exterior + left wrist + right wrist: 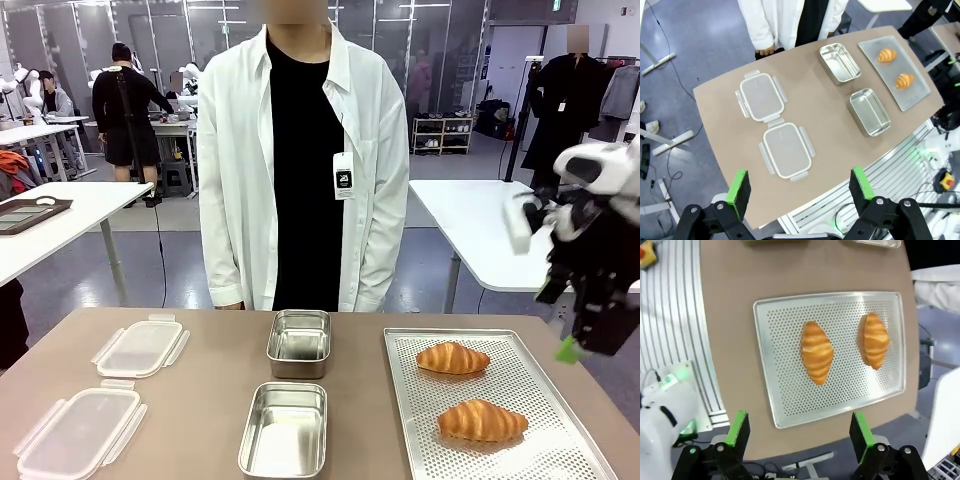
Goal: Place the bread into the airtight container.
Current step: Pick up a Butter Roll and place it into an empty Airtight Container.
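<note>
Right gripper seemingly well above bread

Right gripper, jaws spread, hangs high over tray with open air straight down. First croissant lies off to one side and second croissant beside it, bare tray between and around both.

Left gripper, jaws spread, high over table. Beneath it nearer lid and farther lid. Off to one side nearer box and farther box, open-topped, bare strips between.

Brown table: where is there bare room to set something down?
The widest bare strip lies between the clear plastic lids and the steel rectangular containers. A narrower gap separates those containers from the perforated metal tray, crowded by two golden croissants.
</note>
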